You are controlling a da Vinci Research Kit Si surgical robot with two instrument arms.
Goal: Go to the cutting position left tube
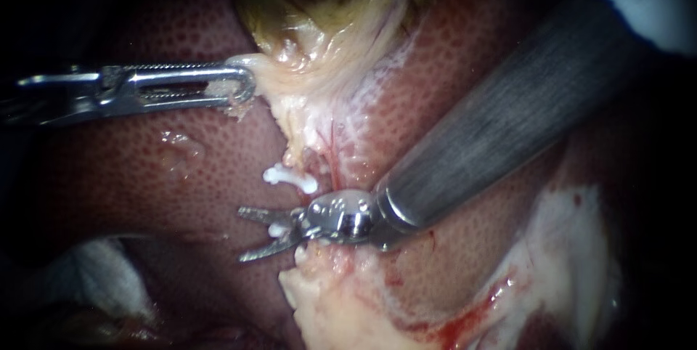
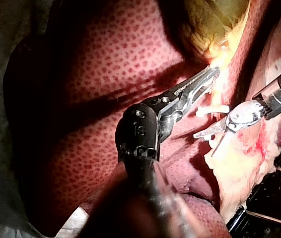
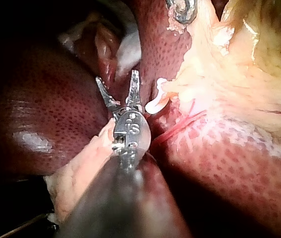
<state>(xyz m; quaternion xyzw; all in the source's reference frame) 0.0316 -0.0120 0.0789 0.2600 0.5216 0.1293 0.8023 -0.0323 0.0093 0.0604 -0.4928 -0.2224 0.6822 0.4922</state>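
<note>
My left instrument comes in from the left, its slotted jaws shut on the pale lower edge of the yellowish gallbladder. From that edge a thin pale strand of tissue runs down over the liver, and a white clip sits across it. Just below this clip my right instrument holds its two thin curved jaws open, pointing left. A second white bit lies between them near the hinge. In the right wrist view the open jaws stand beside the clip. Which strand is the left tube I cannot tell.
The right instrument's thick grey shaft crosses the upper right. Pale fatty tissue with some blood lies under its jaws. White gauze sits at the lower left. Dark red liver surrounds the site.
</note>
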